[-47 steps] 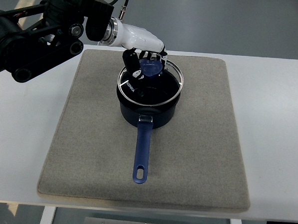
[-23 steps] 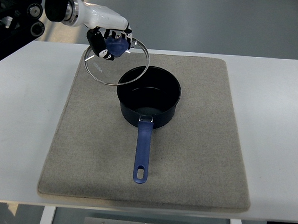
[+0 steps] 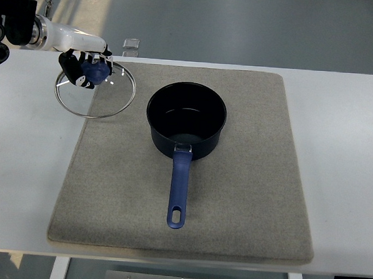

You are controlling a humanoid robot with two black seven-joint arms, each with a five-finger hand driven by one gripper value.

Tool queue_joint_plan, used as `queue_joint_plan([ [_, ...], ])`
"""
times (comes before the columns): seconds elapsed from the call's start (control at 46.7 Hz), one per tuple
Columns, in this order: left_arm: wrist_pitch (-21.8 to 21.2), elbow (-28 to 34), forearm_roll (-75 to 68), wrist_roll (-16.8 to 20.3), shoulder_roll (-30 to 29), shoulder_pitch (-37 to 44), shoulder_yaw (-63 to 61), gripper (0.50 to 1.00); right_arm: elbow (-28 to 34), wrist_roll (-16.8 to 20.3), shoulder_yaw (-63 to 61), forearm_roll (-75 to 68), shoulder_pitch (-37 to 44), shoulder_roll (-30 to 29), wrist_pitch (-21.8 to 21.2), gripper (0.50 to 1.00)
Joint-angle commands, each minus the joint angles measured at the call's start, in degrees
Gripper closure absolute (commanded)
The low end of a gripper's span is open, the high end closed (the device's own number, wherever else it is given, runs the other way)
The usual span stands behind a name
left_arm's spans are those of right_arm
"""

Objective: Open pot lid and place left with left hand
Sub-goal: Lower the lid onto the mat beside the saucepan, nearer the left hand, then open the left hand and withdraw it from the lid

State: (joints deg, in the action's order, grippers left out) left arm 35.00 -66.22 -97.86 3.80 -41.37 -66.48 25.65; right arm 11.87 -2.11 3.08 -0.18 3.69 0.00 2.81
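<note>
Left hand (image 3: 84, 68) enters from the far-left corner, white forearm shell visible, dark fingers curled around the blue knob (image 3: 97, 71) of the glass lid (image 3: 95, 90). Grasp is closed on the knob; lid hangs from it, tilted. Lid sits over the far-left corner of the grey mat (image 3: 247, 180), its left part over the bare white table (image 3: 22, 162). Whether the rim touches the surface cannot be told from this view.

Blue saucepan (image 3: 186, 119) stands uncovered on the mat, right of the lid and apart from it, slightly far of the mat's centre. Inside looks dark with a light reflection near the bottom. Its long blue handle (image 3: 179, 189) points toward the near edge, hanging hole at the tip.

Right hand does not show anywhere in the view.
</note>
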Motion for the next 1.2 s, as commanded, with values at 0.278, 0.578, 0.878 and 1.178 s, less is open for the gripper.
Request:
queue_joint_plan([
  [0.278,0.0,1.2,0.0,0.0,1.4,4.3,-0.1,1.000,0.1,0.0,0.0,0.0,0.0,0.0,0.0,0.585],
  [0.578,0.0,1.4,0.2,0.0,2.3,5.5,-0.1,1.000,0.0,0.0,0.0,0.0,0.0,0.0,0.0,0.585],
  [0.878,-3.3,1.4,1.0,0.0,2.3,5.6,-0.2,0.842,0.0,0.0,0.0,0.0,0.0,0.0,0.0,0.585],
  [1.178,-7.2,1.4,1.0,0.0,2.3,6.9,-0.6,0.718,0.0,0.0,0.0,0.0,0.0,0.0,0.0,0.585],
])
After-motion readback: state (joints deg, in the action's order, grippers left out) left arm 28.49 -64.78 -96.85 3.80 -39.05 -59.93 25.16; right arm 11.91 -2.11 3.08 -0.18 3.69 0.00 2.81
